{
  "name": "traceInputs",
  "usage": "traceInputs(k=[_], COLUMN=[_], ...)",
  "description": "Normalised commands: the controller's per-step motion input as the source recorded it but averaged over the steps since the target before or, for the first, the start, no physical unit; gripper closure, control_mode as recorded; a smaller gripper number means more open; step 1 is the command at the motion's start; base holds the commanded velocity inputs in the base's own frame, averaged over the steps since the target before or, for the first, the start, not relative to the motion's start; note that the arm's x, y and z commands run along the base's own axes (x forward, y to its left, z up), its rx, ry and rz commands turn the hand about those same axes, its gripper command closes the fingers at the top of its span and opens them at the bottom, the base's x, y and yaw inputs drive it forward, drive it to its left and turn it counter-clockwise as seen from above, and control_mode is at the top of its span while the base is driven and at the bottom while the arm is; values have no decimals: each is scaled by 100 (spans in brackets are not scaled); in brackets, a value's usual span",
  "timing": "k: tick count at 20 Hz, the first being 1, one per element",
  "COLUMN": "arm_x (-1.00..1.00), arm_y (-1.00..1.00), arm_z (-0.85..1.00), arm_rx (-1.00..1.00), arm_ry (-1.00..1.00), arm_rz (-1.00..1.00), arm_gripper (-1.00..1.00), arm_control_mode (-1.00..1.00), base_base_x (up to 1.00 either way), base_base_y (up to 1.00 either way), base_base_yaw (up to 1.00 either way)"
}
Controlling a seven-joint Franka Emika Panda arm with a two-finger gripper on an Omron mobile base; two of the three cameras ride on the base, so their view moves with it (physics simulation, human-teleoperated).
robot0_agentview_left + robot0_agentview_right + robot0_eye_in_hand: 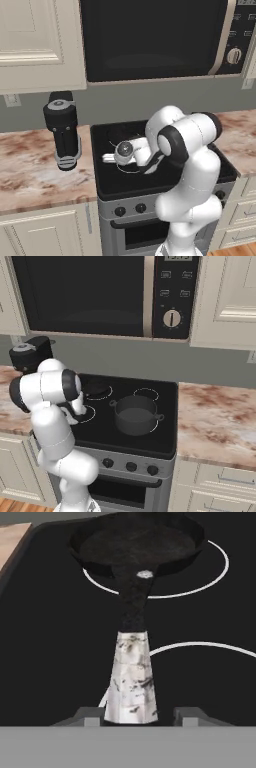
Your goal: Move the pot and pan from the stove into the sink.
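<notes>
Over the stove's (165,182) left half, the pincer (134,716) straddles the pale tip of the pan's (137,547) long handle, one dark finger tip (90,716) on each side with small gaps showing; whether it has clamped cannot be told. The handle runs away from the tips to the shallow black pan, which sits on a rear burner ring. On the front right burner stands the pot (135,414), well apart from the pan. A black microwave (100,293) hangs above, and marbled surface (35,170) flanks the stove, carrying a dark appliance (62,131) at left.
</notes>
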Motion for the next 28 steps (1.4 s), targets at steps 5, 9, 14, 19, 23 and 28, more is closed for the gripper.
traceInputs(k=[5, 9, 14, 19, 23, 28], arm_x=[0, 0, -6, -29, -52, -55], arm_y=[0, -2, -1, 0, 0, 0], arm_z=[62, 90, 99, 99, 100, 100], arm_rx=[5, 5, 3, 2, 2, 0], arm_ry=[0, 0, 0, -1, -5, -3], arm_rz=[-4, -3, -1, 0, 0, 2], arm_gripper=[100, 100, 100, 100, 100, 100], arm_control_mode=[-100, -100, -100, -100, -100, -100], base_base_x=[0, 0, 0, 0, 0, 0], base_base_y=[0, 0, 0, 0, 0, 0], base_base_yaw=[0, 0, 0, 0, 0, 0])
